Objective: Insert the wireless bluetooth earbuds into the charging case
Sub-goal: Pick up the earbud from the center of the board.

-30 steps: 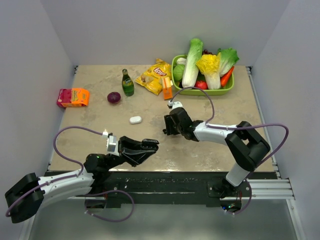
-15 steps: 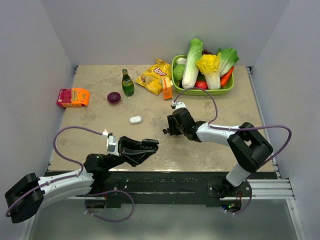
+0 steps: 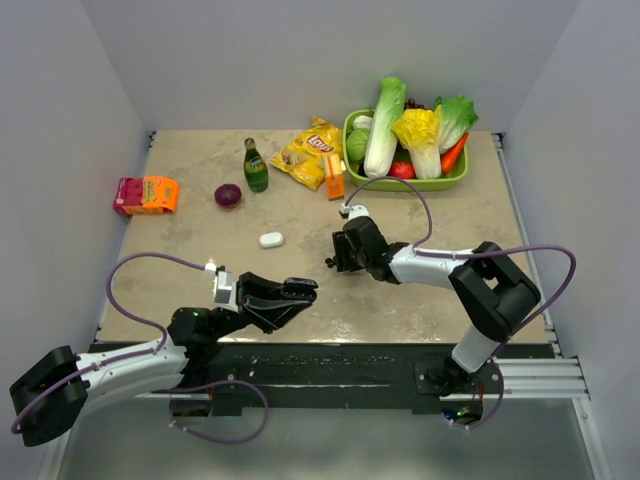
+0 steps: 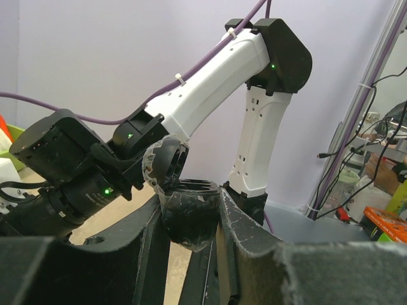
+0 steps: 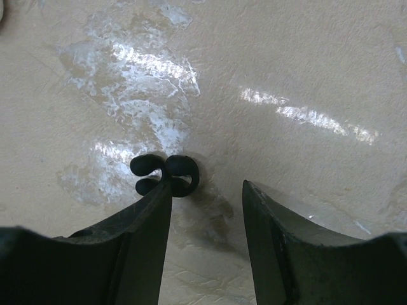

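My right gripper hangs half-open over the table; the black earbuds sit at one fingertip, outside the gap (sideways nudge needed); my left gripper clamps the black charging case.

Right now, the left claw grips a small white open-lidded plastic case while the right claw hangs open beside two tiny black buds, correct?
Not quite. The left wrist view shows the small open-lidded case in the left gripper is black, not white. The right gripper does hang open beside the two tiny black earbuds.
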{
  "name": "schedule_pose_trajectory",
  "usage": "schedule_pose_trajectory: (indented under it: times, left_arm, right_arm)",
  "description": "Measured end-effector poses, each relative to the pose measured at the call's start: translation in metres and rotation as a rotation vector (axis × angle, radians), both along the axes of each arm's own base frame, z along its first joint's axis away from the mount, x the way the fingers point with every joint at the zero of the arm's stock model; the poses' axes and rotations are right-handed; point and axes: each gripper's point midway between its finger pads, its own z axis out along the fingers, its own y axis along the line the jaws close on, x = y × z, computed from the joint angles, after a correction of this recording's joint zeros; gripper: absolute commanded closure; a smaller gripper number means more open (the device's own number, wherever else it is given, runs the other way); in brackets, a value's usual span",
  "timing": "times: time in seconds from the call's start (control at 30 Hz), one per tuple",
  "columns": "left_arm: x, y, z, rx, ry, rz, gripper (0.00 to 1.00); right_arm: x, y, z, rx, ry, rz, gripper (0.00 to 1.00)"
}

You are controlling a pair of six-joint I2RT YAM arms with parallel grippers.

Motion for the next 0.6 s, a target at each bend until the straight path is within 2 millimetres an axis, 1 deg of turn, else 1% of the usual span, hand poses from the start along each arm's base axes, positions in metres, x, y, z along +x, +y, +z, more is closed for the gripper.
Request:
schedule_pose_trajectory:
  times: [0.1,0.13,0.3,0.5,0.6]
  left_arm:
    - [0.000,0.000,0.000,0.000,0.000,0.000,1.00]
    - [0.000,0.000,0.000,0.000,0.000,0.000,1.00]
    - [0.000,0.000,0.000,-0.001,0.000,0.000,1.00]
    - [0.000,0.000,0.000,-0.001,0.000,0.000,1.00]
    - [0.000,0.000,0.000,0.000,0.000,0.000,1.00]
  right_arm:
    - [0.000,0.003,-0.001,0.007,0.006,0.008,0.50]
    - [0.001,0.005,-0.004,0.010,0.008,0.013,0.51]
    - [0.003,0.008,-0.004,0.015,0.007,0.014,0.58]
    - [0.002,0.013,-0.004,0.031,0.015,0.027,0.72]
    - [0.002,0.015,-0.003,0.037,0.015,0.030,0.77]
